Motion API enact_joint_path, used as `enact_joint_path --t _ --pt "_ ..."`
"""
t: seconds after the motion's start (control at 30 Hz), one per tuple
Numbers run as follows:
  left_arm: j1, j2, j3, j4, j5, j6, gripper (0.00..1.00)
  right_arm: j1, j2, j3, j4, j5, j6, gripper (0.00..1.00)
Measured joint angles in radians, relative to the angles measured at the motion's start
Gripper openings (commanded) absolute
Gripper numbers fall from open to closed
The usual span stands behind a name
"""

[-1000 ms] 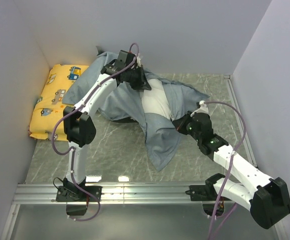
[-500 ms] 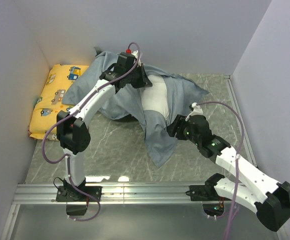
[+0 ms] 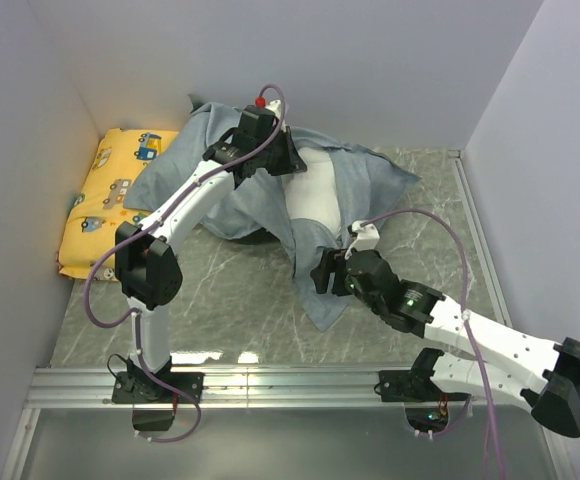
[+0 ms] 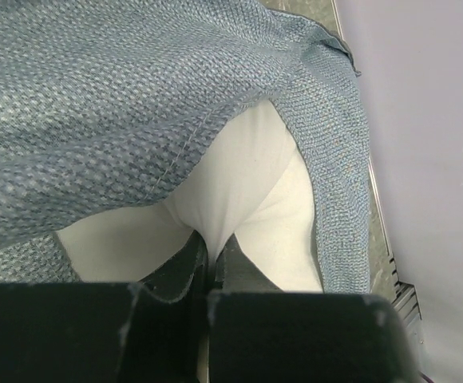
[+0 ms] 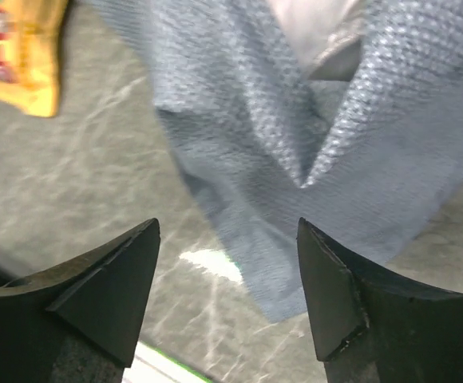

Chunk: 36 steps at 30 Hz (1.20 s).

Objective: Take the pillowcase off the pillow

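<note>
The grey-blue pillowcase (image 3: 260, 205) lies bunched and spread open over the white pillow (image 3: 315, 195) at the back of the table. One long flap of it trails toward the near side. My left gripper (image 3: 288, 165) is at the pillow's far end, shut on a pinched fold of the white pillow (image 4: 239, 183). The pillowcase (image 4: 120, 104) hangs around that fold. My right gripper (image 3: 322, 277) hovers over the trailing flap, open, with nothing between its fingers. In the right wrist view the gripper (image 5: 227, 239) frames the pillowcase (image 5: 295, 152) flap's lower corner and bare tabletop.
A yellow vehicle-print cushion (image 3: 105, 200) lies against the left wall, partly under the pillowcase, and shows at the corner of the right wrist view (image 5: 16, 48). Walls close in the left, back and right. A metal rail (image 3: 270, 385) runs along the near edge.
My right gripper has opened, let go of the pillowcase and swung left and nearer over the trailing flap. The left gripper stayed shut on the pillow and shifted slightly toward the back.
</note>
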Motion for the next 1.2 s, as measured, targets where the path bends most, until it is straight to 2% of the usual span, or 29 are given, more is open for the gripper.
enact_joint_path --t 0.17,0.23,0.27,0.3,0.37,0.4,0.53,0.67,1.03,1.13,1.2 --pt "-0.003 0.0 0.001 -0.001 -0.004 0.007 0.0 0.015 0.048 -0.054 0.056 0.156 -0.039 0.77" --pt "-0.003 0.0 0.002 -0.002 -0.005 0.011 0.0 0.015 0.06 -0.081 0.085 0.197 -0.063 0.68" --pt "-0.004 0.0 0.005 -0.003 -0.006 0.014 0.0 0.015 0.064 -0.092 0.106 0.212 -0.076 0.57" --pt "-0.004 0.0 0.007 -0.005 -0.007 0.016 0.0 0.015 0.068 -0.1 0.125 0.223 -0.094 0.29" --pt "-0.004 0.0 0.019 -0.016 -0.008 0.022 0.0 0.015 0.07 -0.11 0.164 0.236 -0.117 0.06" --pt "-0.004 0.0 0.029 -0.025 -0.01 0.026 0.0 0.015 0.07 -0.113 0.184 0.239 -0.126 0.0" --pt "-0.003 0.0 0.084 -0.057 -0.017 0.033 0.0 0.015 0.051 -0.124 0.232 0.246 -0.129 0.0" --pt "0.016 0.0 0.137 -0.065 -0.012 0.036 0.0 0.015 0.015 -0.131 0.207 0.264 -0.08 0.0" --pt "0.165 -0.049 0.22 -0.103 0.134 -0.01 0.0 0.003 0.049 -0.134 0.087 0.266 0.22 0.0" --pt "0.193 -0.077 0.202 -0.108 0.176 -0.026 0.0 -0.043 0.041 -0.149 0.103 0.237 0.255 0.0" --pt "0.204 -0.134 0.106 -0.06 0.202 -0.043 0.01 -0.103 0.04 -0.159 0.114 0.197 0.256 0.0"
